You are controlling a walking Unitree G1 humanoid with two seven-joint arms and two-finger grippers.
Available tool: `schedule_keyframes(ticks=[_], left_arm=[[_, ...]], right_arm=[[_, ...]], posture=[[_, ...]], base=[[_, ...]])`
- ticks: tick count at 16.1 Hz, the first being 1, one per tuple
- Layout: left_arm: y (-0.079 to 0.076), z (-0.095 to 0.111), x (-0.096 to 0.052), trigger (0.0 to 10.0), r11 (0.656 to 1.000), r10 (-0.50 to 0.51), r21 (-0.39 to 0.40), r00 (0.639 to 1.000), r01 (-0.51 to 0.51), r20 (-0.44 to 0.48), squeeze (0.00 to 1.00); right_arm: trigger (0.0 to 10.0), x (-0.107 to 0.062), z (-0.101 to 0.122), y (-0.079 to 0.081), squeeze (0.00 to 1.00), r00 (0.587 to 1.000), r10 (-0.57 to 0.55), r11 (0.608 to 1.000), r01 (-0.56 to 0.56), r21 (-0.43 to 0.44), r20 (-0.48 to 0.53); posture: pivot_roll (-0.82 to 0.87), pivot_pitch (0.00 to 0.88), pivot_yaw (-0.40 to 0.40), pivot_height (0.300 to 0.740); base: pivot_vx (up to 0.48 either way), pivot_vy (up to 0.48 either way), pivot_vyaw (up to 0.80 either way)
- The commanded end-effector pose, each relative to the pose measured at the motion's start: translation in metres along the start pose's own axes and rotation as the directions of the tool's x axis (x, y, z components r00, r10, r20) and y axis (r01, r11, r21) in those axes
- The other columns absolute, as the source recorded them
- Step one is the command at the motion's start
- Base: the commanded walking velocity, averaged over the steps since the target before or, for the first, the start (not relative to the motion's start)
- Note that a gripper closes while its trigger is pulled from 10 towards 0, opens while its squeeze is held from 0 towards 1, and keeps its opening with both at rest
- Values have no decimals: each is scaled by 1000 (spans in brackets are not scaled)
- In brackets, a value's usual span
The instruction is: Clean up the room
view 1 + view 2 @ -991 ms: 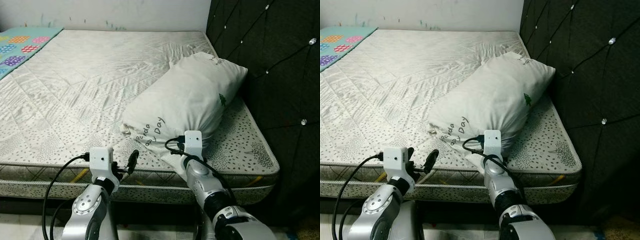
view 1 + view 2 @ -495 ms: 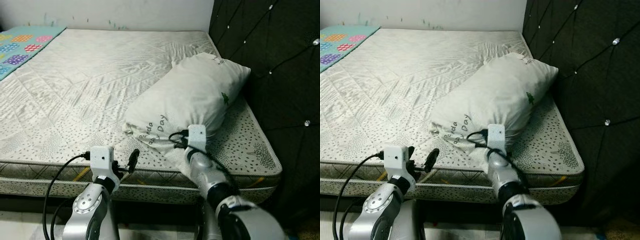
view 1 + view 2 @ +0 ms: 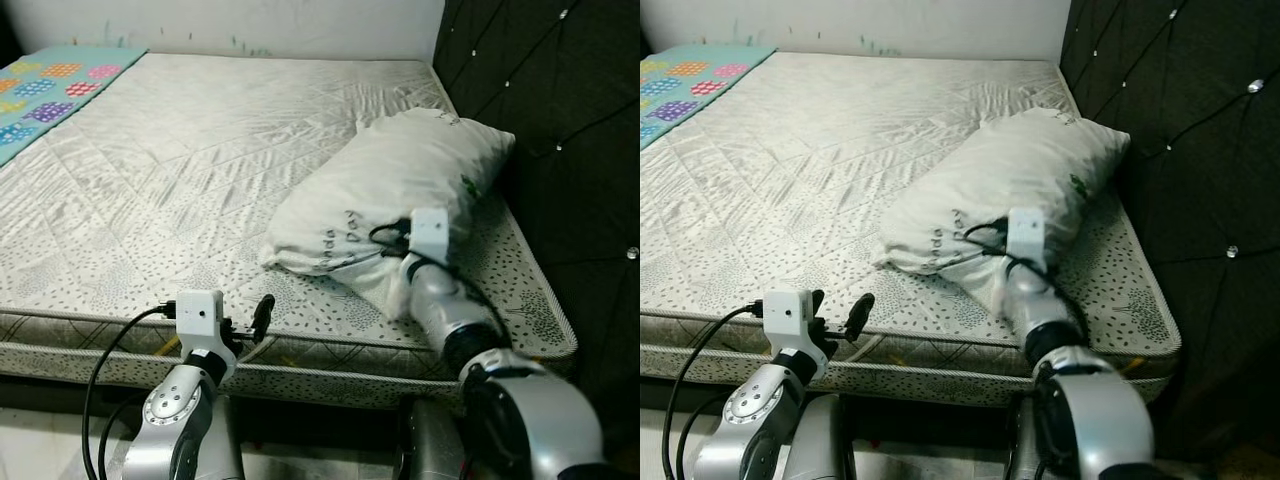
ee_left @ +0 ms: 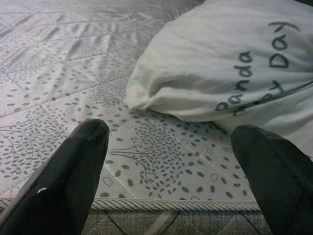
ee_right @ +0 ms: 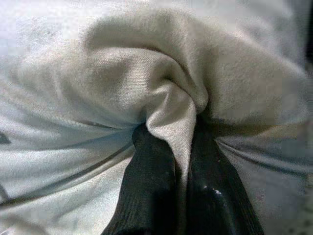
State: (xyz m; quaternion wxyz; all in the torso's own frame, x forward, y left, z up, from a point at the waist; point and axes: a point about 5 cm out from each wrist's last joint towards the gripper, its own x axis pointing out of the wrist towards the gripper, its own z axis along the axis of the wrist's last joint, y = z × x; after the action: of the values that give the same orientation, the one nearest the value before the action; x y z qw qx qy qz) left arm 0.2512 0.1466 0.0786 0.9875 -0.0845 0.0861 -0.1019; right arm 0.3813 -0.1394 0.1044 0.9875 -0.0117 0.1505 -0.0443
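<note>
A white pillow (image 3: 400, 180) printed "Panda Day" lies on the right side of the mattress (image 3: 180, 170), against the dark headboard. My right gripper (image 5: 178, 161) is shut on a fold of the pillow's cover at its near end; the black fingers (image 5: 146, 181) pinch the bunched cloth between them. In the eye views the right wrist (image 3: 428, 232) covers that grip. My left gripper (image 3: 840, 312) hovers open at the mattress's front edge, to the left of the pillow and short of it. Its two fingers (image 4: 73, 161) stand wide apart with nothing between them.
A dark tufted headboard (image 3: 560, 110) rises along the bed's right side. A turquoise mat with coloured patches (image 3: 50, 95) lies at the far left. A white wall (image 3: 250, 20) closes the back. The mattress's corded front edge (image 3: 330, 370) is right before me.
My right arm has reached forward and to the right over the mattress with the pillow's fold in its grip. The left arm has stayed put. The camera has shifted slightly.
</note>
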Motion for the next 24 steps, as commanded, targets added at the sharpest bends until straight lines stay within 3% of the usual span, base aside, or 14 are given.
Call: schedule_keyframes(ticks=[1,6,10,16,24], left_arm=[[1,1,1,10000,1000,2,14,1000,-2,2,0],[1,-2,-3,10000,1000,3,16,1000,-3,-9,0],[1,-2,-1,10000,1000,-4,18,1000,4,-12,0],[2,-2,-2,10000,1000,2,20,1000,-2,-12,0],[3,-2,-4,10000,1000,-1,24,1000,2,-17,0]], right_arm=[[0,5,35,-24,0,989,-97,995,94,32,115],[0,3,40,-71,0,964,-215,977,213,31,155],[0,0,48,-99,0,946,-268,963,269,19,183],[0,-3,64,-122,0,923,-312,947,320,1,226],[0,-20,27,-168,0,884,-432,894,445,-41,180]], posture=[[-20,0,-31,531],[-26,0,-25,531],[-36,0,-12,531],[-32,0,-15,531],[-44,0,-5,531]], base=[[0,0,0],[0,0,0],[0,0,0],[0,0,0],[0,0,0]])
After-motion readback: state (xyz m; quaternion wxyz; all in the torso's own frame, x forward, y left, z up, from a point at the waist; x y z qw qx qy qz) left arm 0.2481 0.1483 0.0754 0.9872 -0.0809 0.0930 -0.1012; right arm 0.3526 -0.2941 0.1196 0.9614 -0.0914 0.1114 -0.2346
